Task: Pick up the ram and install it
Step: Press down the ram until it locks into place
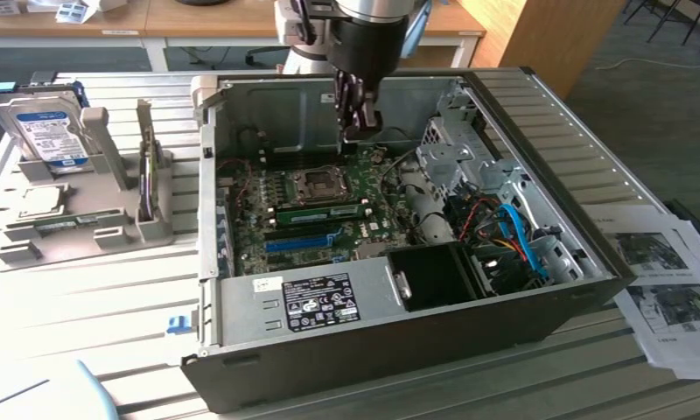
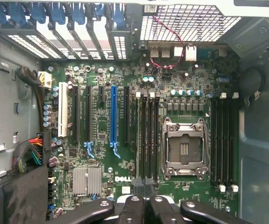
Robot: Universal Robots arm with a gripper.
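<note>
Finding: the ram (image 1: pixel 321 211) stands on edge on the motherboard (image 1: pixel 256 197) inside the open computer case (image 1: pixel 560 157). It sits between the CPU socket (image 1: pixel 321 182) and the blue slot (image 1: pixel 297 242), apparently seated in a slot. Its long axis runs across the exterior view from left to right, parallel to the blue slot.

The gripper (image 1: pixel 360 127) hangs over the board on the blue slot's side of the socket. The ram lies below it. The fingers are pressed together and pinch nothing.

The case rests on the bench (image 1: pixel 94 297).

The wrist view looks straight down past the gripper (image 2: pixel 146 186) at the dark memory slots (image 2: pixel 147 135) beside the socket. The ram would be edge-on there, and I cannot tell which slot holds it. The exterior view shows its green face plainly.
</note>
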